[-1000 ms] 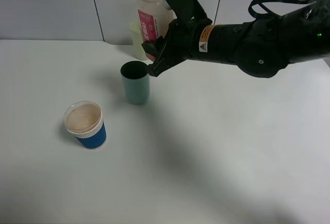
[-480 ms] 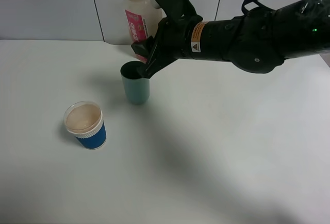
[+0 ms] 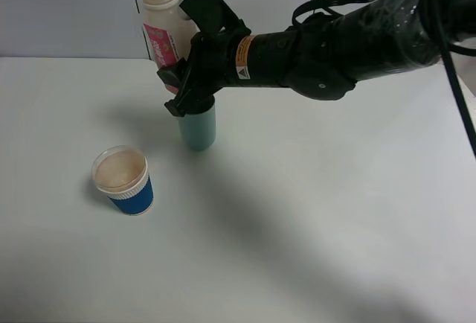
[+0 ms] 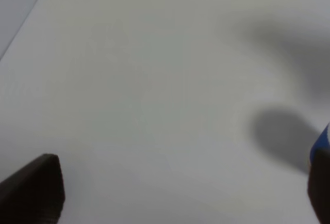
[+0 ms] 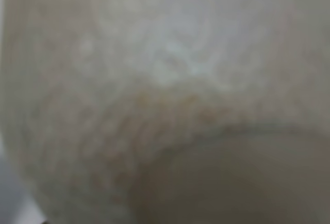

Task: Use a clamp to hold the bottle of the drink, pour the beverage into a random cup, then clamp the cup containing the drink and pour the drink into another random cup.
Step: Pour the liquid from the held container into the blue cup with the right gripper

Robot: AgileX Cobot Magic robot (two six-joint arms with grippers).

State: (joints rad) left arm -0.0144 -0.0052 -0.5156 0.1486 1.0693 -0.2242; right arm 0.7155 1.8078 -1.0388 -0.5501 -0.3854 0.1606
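Bottle (image 3: 160, 18): small translucent pale-peach plastic, squarish body, wide round neck, pink-red label down one side. It is lifted off the table (image 3: 312, 234) and close to upright, with the neck leaning slightly away from the arm. Right gripper (image 3: 175, 88) is clamped on the bottle's lower body. The fingers are pressed in on the labelled part, and the neck and shoulders stick up above them. The right wrist view is filled with a blurry peach surface (image 5: 165, 100), the bottle right up against the camera; no fingers can be made out there. Right arm (image 3: 335, 40) reaches across the middle from the right side, forearm about level, orange band (image 3: 242, 48) near the wrist, black cables looping over the top. Teal tumbler (image 3: 198, 128) stands on the table just under the right fingers. Its rim is covered by the lower finger, so contact cannot be told. Blue-and-white cup (image 3: 125, 181), tan inside, stands well apart from those fingers, nearer the camera. Left gripper (image 4: 175, 193) is spread wide with nothing between the fingers. Its two dark fingertips (image 4: 33, 190) show low over bare table, and a sliver of the blue cup (image 4: 320, 142) sits right beside one of them. The left gripper does not show in the high view.
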